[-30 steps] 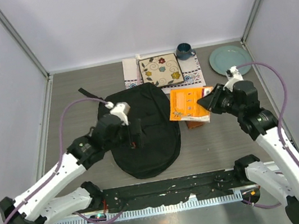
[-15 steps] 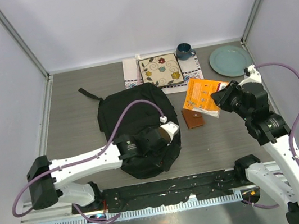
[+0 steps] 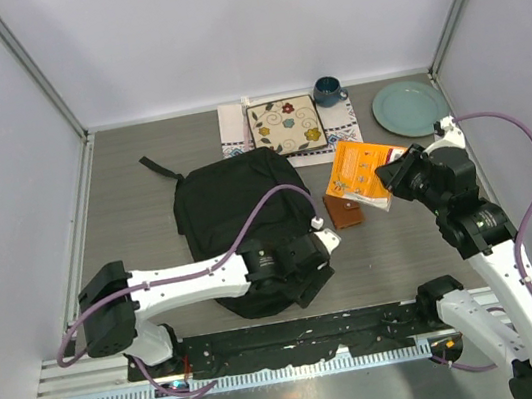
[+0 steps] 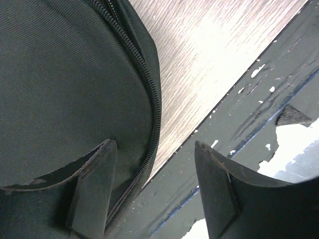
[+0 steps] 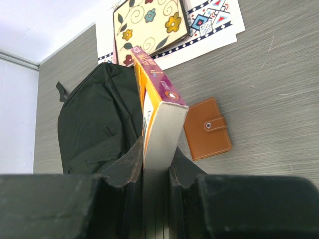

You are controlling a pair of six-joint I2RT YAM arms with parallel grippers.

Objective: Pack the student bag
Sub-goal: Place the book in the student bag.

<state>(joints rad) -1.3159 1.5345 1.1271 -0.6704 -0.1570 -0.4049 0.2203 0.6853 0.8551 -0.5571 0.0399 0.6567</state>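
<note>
The student bag lay flat in the middle of the table. Our left gripper sat spread wide at the bag's near right rim, one finger over the fabric, grasping nothing. Our right gripper clenched an orange book, lifted near the brown wallet lying just beside the bag

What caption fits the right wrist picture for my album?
The right gripper pinches an orange book on edge, with the student bag and a brown wallet lying beyond it.
</note>
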